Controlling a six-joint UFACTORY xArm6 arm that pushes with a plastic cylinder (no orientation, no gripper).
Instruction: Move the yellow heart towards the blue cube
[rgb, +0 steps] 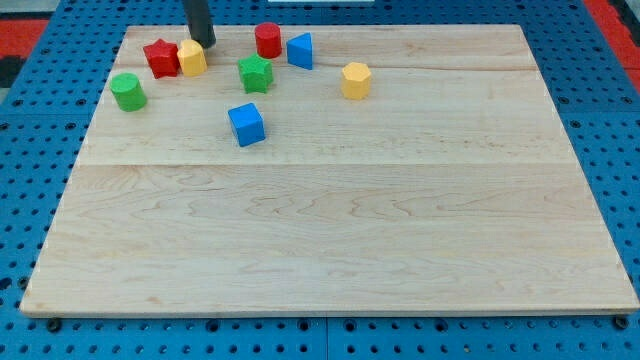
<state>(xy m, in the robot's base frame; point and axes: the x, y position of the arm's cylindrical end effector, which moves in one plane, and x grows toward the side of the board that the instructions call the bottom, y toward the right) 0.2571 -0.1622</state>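
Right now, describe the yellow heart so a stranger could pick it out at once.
Look to the wooden board's top left corner, where my tip comes down. The yellow heart sits just below it, touching the red star. The other yellow block stands alone, further right.

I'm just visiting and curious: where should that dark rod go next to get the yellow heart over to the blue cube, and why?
Probably a short push toward the view's bottom right. My tip sits just above the yellow heart, at its upper right edge, and the blue cube lies below and to the right. The red star touches the heart's left side.
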